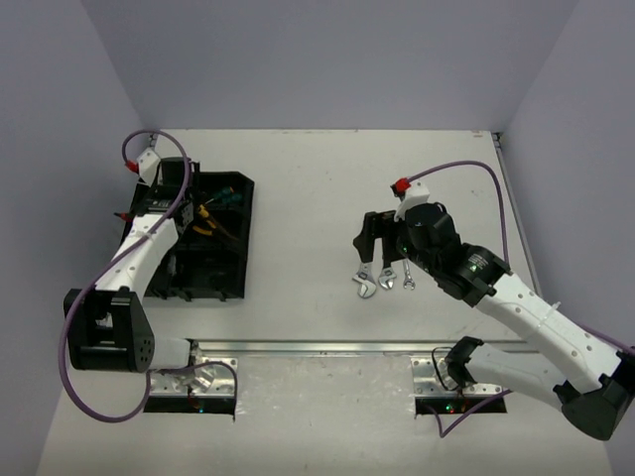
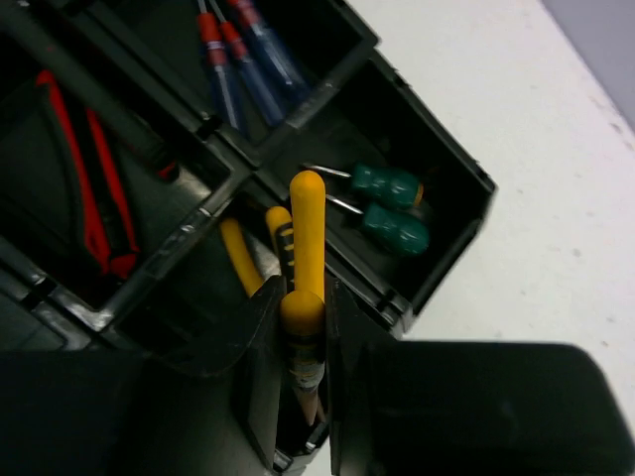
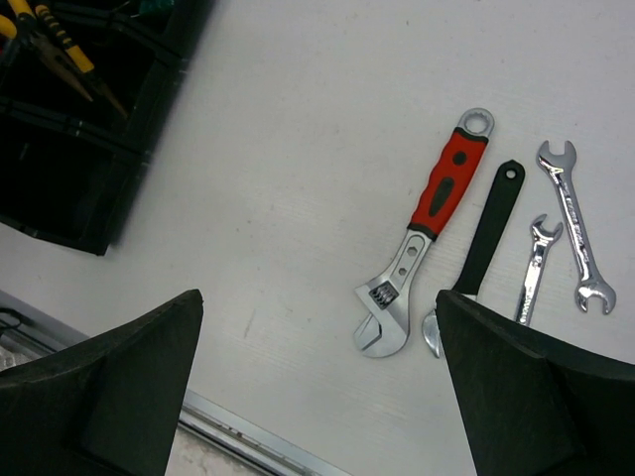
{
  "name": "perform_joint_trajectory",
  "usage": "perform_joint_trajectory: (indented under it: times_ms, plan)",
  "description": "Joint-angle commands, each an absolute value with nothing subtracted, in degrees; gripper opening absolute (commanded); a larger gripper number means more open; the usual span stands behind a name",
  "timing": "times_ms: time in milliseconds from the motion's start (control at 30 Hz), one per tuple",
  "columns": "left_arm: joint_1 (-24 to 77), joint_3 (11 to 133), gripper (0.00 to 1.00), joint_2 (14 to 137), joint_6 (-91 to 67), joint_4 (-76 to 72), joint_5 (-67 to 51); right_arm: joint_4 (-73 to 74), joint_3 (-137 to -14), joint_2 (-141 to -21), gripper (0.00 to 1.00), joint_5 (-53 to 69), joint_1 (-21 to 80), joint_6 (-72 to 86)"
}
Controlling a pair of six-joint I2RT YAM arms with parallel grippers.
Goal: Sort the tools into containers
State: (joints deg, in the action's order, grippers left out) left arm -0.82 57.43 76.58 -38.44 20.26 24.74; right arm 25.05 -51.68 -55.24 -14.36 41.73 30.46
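Nearest, along the front edge of the counter (image 1: 317, 188): metal rail (image 1: 327, 347) with both arm bases bolted on

Just beyond, right side: right jaws spread wide, nothing between them, hanging above a row of wrenches flat on the bare counter. From the right wrist view, left to right:
- red-handled adjustable wrench (image 3: 429, 233), head toward the near edge
- black-handled wrench (image 3: 488, 238), just beside it, head partly hidden behind one finger
- small silver wrench (image 3: 534, 268)
- longer silver wrench (image 3: 573, 226)

All four close together, roughly parallel, none visibly overlapping, well apart from the tray

Farther back, left side: black organizer tray (image 1: 241, 238) near the left wall. Over it, left jaws clamped on yellow-handled pliers (image 2: 308, 238), a yellow handle pinched between the fingers, the rest reaching out past them. Held above a compartment with another pair of yellow pliers (image 2: 241, 260) lying in it. Contact between held pliers and tray: cannot tell

Neighbouring compartments, seen from the left wrist:
- two green-handled screwdrivers (image 2: 392, 206) in the corner compartment, against the tray's outer wall
- blue-handled screwdrivers (image 2: 248, 69) with red collars in the next one along
- red-handled cutters (image 2: 94, 188) in another, across a divider

Farthest: plain pale walls (image 1: 327, 59) closing in the counter
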Motion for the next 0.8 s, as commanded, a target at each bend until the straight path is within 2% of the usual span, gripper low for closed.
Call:
perform_joint_trajectory:
  times_ms: [0, 200, 567, 600, 633, 700, 767]
  plan:
    - [-1.9, 63.5, 0.00, 78.0, -41.2, 21.6, 34.2, 24.2, -50.9, -55.5, 0.99, -15.5, 41.2, 28.2]
    - [-2.0, 63.4, 0.00, 79.3, -43.2, 22.8, 35.1, 24.1, -50.7, -56.5, 0.99, -15.3, 40.3, 27.3]
    - [-1.9, 59.9, 0.02, 77.5, -42.8, 21.4, 29.0, 23.9, -52.0, -60.3, 0.99, -14.0, 39.7, 28.2]
    - [-1.9, 59.5, 0.06, 77.1, -42.6, 21.2, 28.6, 23.8, -52.0, -60.5, 0.99, -13.9, 39.7, 28.2]
    - [-1.9, 59.2, 0.18, 76.6, -42.2, 21.0, 28.3, 23.8, -52.2, -60.9, 0.99, -13.7, 39.7, 28.3]
    - [-1.9, 58.9, 0.52, 75.5, -41.7, 20.8, 27.7, 23.7, -52.5, -61.6, 0.99, -13.4, 39.7, 28.5]
    - [-1.9, 58.8, 0.72, 74.5, -41.6, 20.9, 27.3, 23.7, -52.9, -62.0, 0.99, -13.4, 39.6, 28.6]
